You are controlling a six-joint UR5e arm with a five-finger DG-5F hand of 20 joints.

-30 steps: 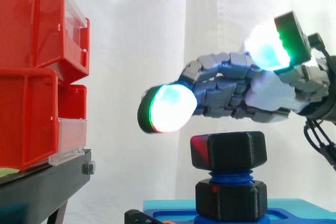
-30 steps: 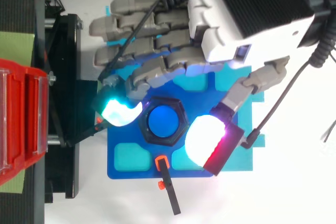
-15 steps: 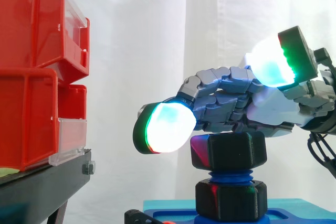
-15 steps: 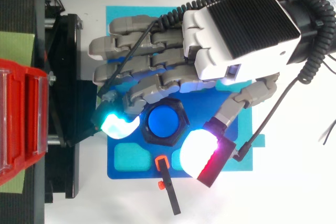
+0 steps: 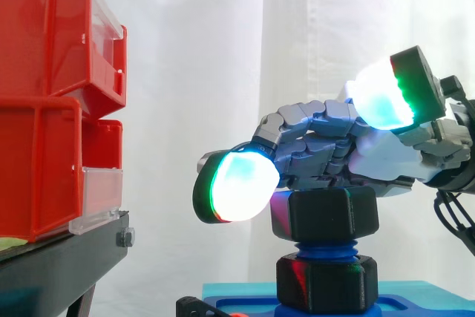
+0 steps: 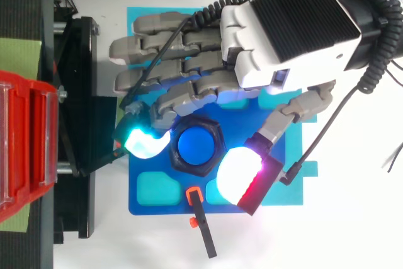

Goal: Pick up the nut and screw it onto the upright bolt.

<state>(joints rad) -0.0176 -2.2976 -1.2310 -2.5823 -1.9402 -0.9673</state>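
Nut sits atop the bolt: rigid, probably light, best pinched on opposite flat sides; hand hangs spread just above the bolt, holding nothing

Black hex nut level atop upright blue bolt
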